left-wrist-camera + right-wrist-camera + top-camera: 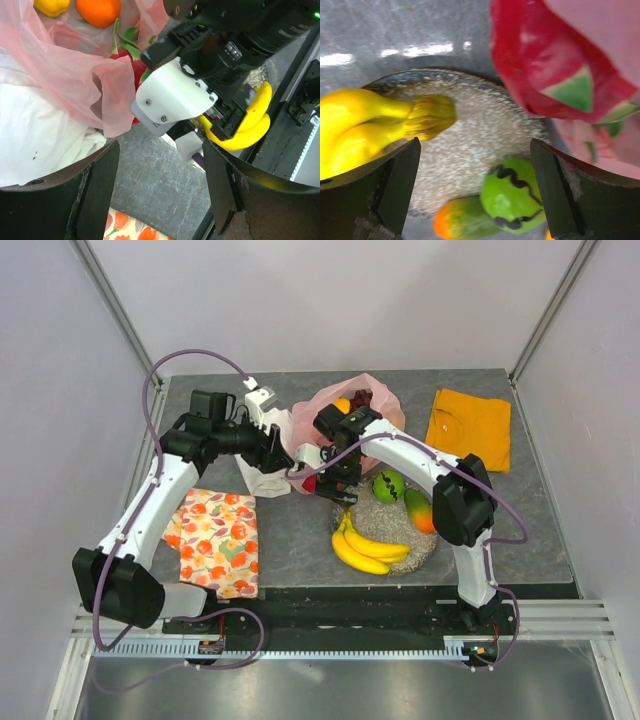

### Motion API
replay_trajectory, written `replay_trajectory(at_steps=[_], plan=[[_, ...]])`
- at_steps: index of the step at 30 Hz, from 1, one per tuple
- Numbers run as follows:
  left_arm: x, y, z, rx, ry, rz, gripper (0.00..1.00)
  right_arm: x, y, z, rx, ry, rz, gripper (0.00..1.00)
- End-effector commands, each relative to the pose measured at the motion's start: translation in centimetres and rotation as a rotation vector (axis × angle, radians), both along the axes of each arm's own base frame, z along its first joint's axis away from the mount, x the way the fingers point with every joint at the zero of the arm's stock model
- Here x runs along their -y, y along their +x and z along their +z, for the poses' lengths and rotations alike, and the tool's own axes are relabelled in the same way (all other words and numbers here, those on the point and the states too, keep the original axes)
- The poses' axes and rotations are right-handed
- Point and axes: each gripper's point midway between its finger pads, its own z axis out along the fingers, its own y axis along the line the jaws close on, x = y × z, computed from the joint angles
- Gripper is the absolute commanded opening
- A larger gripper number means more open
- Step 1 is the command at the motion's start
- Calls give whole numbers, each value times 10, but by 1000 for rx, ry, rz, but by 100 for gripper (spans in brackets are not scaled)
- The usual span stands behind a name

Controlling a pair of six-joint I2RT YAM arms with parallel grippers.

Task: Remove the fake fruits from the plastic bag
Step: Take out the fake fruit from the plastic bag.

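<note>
**Plastic bag and contents.** The plastic bag (392, 410) lies at the far middle of the bench (540, 530). An orange (98, 10), a yellow fruit (50, 6) and dark grapes (362, 398) sit inside it. The pink dragon fruit (545, 65) lies at the bag's mouth, beside the rim of the glittery silver dish (470, 130). Whether it is fully clear of the film cannot be told.

**Dish.** It holds the banana bunch (368, 550) and the green round fruit (388, 485), with the red-green mango (421, 510) at its edge.

**Hands.** The right hand (475, 145) hovers over the dish with its fingers wide apart, holding nothing. The left hand (160, 147) is beside the bag's edge, fingers apart, with bare bench between them. A white cloth (40, 140) lies by one finger.

**Other items.** A fruit-patterned cloth (215, 540) lies near left and an orange cloth (470, 428) far right.
</note>
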Motion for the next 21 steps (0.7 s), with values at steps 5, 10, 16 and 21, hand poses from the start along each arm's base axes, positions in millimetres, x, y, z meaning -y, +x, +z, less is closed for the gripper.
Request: replay_trajectory(at_steps=[5, 10, 16, 21], plan=[[-26, -37, -24, -196, 55, 17, 75, -20, 82, 59, 368, 252, 80, 98], [-33, -32, -24, -193, 58, 37, 75, -35, 93, 53, 413, 295, 167, 98], [-36, -29, -21, -188, 52, 46, 75, -49, 96, 26, 445, 246, 296, 98], [-40, -30, -21, -192, 47, 61, 75, -55, 100, 31, 563, 250, 313, 98]])
